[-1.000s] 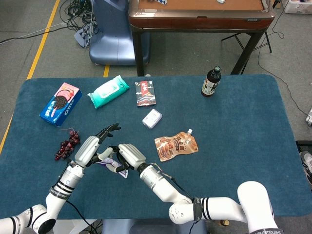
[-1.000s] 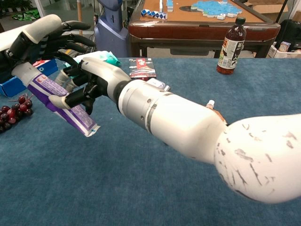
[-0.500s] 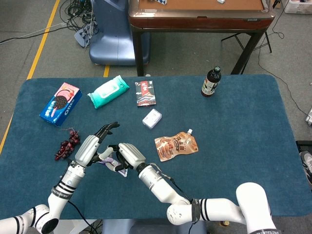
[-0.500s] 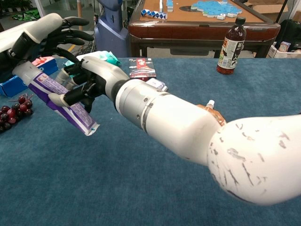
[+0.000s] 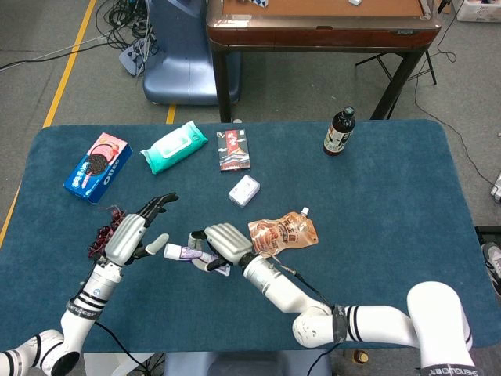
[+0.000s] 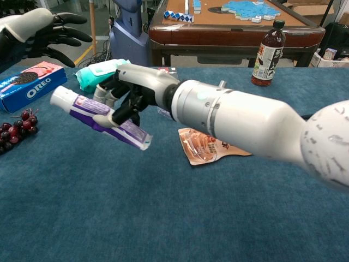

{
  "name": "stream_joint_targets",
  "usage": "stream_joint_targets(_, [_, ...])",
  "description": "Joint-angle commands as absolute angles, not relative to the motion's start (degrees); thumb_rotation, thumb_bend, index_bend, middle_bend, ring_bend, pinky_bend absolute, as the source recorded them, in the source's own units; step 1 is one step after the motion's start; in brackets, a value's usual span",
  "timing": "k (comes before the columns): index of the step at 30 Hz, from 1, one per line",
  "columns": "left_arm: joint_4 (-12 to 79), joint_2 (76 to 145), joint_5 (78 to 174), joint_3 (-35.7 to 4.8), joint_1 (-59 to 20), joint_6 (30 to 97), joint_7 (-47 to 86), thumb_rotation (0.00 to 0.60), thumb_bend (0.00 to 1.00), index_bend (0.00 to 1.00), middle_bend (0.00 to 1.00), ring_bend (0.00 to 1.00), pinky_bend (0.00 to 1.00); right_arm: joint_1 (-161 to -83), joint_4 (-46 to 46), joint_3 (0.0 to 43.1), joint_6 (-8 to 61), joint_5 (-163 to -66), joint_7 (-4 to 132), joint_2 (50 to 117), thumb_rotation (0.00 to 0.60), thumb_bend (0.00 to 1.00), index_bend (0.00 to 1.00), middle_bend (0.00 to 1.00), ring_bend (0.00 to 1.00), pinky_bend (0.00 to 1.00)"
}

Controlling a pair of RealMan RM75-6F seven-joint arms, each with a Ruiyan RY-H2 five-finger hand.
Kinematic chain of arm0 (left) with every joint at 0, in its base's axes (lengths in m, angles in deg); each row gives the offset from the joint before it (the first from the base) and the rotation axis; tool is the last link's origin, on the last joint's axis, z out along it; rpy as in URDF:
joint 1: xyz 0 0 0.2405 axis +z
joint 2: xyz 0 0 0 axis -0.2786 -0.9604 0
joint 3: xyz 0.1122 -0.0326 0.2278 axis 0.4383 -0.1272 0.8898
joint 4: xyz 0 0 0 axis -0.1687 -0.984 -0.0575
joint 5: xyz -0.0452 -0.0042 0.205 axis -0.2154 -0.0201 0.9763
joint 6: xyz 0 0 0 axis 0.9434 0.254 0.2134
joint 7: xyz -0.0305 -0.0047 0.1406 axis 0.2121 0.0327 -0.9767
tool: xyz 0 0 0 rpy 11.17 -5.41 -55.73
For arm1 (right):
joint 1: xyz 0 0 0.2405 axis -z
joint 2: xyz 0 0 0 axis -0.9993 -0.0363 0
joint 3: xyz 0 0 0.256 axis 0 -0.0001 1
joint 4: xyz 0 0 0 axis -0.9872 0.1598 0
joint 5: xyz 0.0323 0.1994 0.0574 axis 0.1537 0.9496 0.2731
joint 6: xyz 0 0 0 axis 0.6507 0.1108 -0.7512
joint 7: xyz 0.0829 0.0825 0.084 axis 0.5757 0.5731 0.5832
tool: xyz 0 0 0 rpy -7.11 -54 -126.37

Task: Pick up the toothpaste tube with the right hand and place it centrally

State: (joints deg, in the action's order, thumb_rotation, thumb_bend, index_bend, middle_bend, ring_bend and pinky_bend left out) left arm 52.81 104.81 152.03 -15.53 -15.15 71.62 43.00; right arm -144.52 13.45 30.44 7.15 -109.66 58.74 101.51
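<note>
The toothpaste tube is white and purple with a white cap at its left end; my right hand grips it around the middle and holds it above the blue table. In the head view the toothpaste tube pokes out to the left of my right hand. My left hand is open a little to the left of the cap, fingers spread, not touching the tube. From the chest camera the left hand shows at the upper left, apart from the tube.
A brown spouted pouch lies just right of my right hand. Grapes, an Oreo box, a green wipes pack, a dark packet, a small white box and a bottle lie further back.
My left hand has drawn back to the left. My right hand has carried the tube to the right, toward the pouch.
</note>
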Motion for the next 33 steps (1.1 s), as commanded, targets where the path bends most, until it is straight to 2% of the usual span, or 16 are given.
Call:
stream_joint_targets(1, [53.0,104.2,151.5,-15.8,-14.9,71.7,42.5,0.000,0.17,0.00,0.12,0.09,0.20,-146.0,13.6,27.9,4.4,-109.9,53.8,98.0,0.600,0.97,1.00,0.87,0.78,0.62])
stream_joint_targets(8, [53.4,102.9,150.4,-16.1,-14.4,71.7,40.8,0.000,0.17,0.00,0.12,0.09,0.20,-149.7,10.6,24.2,2.3,-108.6,44.5,96.9,0.600,0.97,0.99,0.80,0.72,0.58])
stream_joint_targets(10, [53.6,102.7,150.4,-16.0,-14.2,71.8,40.5,0.000,0.17,0.00,0.12,0.09,0.20,-150.5,9.6,23.6,2.3,-108.1,42.9,97.6,0.600,0.96,0.96,0.77,0.70,0.56])
stream_joint_targets(14, [53.9,102.6,150.7,-15.6,-13.7,72.2,39.6,0.000,0.17,0.00,0.12,0.09,0.20,-152.2,7.8,22.4,1.8,-106.3,39.7,99.0,0.600,0.87,0.85,0.70,0.65,0.51])
stream_joint_targets(19, [54.2,102.3,150.8,-15.5,-13.2,72.8,39.3,0.000,0.17,0.00,0.12,0.09,0.19,-153.5,7.0,20.9,2.2,-103.6,35.9,99.8,0.600,0.69,0.63,0.58,0.55,0.46])
stream_joint_targets(22, [54.2,102.3,150.8,-15.4,-12.9,72.9,39.2,0.000,0.17,0.00,0.12,0.09,0.19,-153.9,7.1,20.1,3.0,-102.5,33.9,99.7,0.600,0.55,0.45,0.48,0.49,0.43])
stream_joint_targets(24, [54.1,102.3,150.8,-15.3,-12.8,73.0,39.2,0.000,0.17,0.00,0.12,0.09,0.19,-154.0,7.8,19.9,3.1,-101.4,33.4,99.3,0.600,0.43,0.31,0.38,0.42,0.41])
stream_joint_targets(28, [54.0,102.4,150.7,-15.3,-12.7,72.9,39.3,0.000,0.17,0.00,0.12,0.09,0.19,-153.9,9.7,20.4,3.4,-100.5,34.1,97.9,0.600,0.27,0.06,0.19,0.29,0.37])
stream_joint_targets(30, [53.9,102.4,150.7,-15.4,-12.7,72.9,39.2,0.000,0.17,0.00,0.12,0.09,0.19,-153.5,10.7,20.7,4.4,-101.3,34.7,96.9,0.600,0.23,0.00,0.15,0.26,0.35])
stream_joint_targets(33, [53.7,102.0,150.5,-15.3,-12.5,72.9,38.5,0.000,0.17,0.00,0.12,0.09,0.19,-152.0,12.8,21.3,6.9,-103.0,36.1,94.4,0.600,0.22,0.00,0.15,0.26,0.35])
